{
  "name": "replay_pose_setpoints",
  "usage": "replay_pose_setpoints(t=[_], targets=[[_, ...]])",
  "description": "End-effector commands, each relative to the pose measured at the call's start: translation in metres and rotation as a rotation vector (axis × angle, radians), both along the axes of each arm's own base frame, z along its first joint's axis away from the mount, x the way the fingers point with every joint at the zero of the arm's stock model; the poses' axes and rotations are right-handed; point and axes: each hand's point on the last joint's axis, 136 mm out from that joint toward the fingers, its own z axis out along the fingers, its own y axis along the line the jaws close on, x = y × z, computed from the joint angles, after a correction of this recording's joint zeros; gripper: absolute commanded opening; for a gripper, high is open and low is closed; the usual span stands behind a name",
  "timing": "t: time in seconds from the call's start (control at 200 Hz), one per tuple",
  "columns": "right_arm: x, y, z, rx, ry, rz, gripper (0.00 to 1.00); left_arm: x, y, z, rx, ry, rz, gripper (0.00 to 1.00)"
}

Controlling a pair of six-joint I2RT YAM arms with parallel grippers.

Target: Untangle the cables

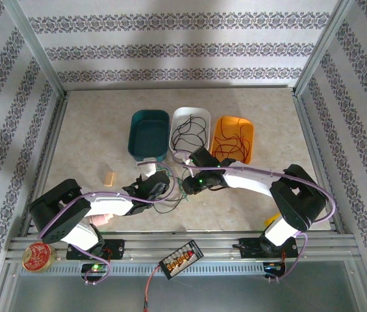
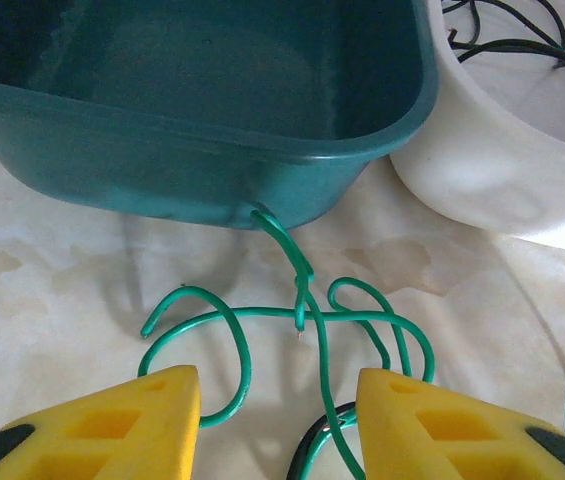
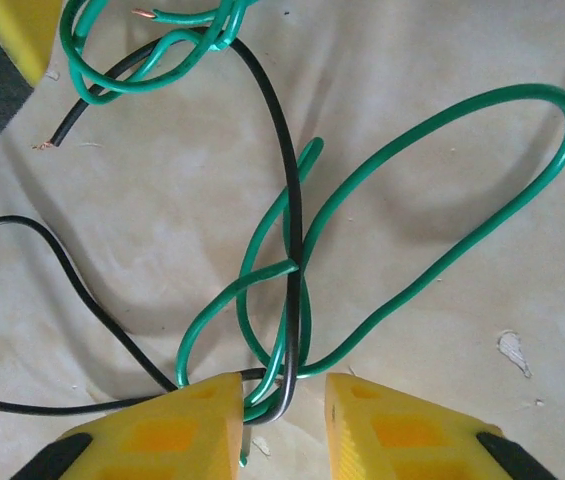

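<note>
A tangle of green and black cables lies on the table between my two grippers, just in front of the bins. My left gripper is open; in the left wrist view its yellow fingers straddle looping green cables, with a black cable low between them. My right gripper is open. A black cable and green cables run down into the gap between its fingers, close against the left one. No red cable is in the tangle.
Three bins stand behind the tangle: a teal one that is empty, a white one holding black cables, an orange one holding red cables. A small tan block lies to the left. A black connector strip sits on the front rail.
</note>
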Motion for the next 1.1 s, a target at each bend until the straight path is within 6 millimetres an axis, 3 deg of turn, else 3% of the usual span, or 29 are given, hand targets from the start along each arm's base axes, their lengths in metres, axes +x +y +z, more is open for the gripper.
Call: replay_pose_setpoints(t=[0.0, 0.24, 0.35, 0.42, 0.565, 0.895, 1.0, 1.099], targets=[[0.016, 0.005, 0.003, 0.007, -0.042, -0.009, 0.27, -0.001, 0.006, -0.003, -0.002, 0.000, 0.017, 0.45], [0.014, 0.009, -0.013, 0.008, 0.007, -0.011, 0.24, 0.004, -0.021, -0.007, -0.033, 0.013, -0.087, 0.49], [0.016, 0.004, -0.014, -0.008, -0.007, -0.023, 0.07, 0.004, -0.033, -0.007, -0.058, 0.016, -0.136, 0.52], [0.018, 0.000, -0.007, -0.003, -0.033, -0.034, 0.00, 0.004, -0.040, -0.006, -0.075, 0.015, -0.169, 0.54], [0.023, -0.015, 0.013, 0.026, -0.090, -0.069, 0.00, 0.005, -0.052, -0.002, -0.099, 0.001, -0.224, 0.57], [0.042, -0.041, 0.081, 0.242, -0.179, -0.188, 0.00, 0.004, -0.062, -0.002, -0.125, -0.005, -0.270, 0.57], [0.043, -0.040, 0.098, 0.301, -0.186, -0.181, 0.00, 0.001, -0.071, 0.008, -0.157, -0.038, -0.333, 0.59], [0.041, -0.041, 0.098, 0.297, -0.177, -0.178, 0.00, -0.006, -0.084, 0.026, -0.213, -0.093, -0.432, 0.64]])
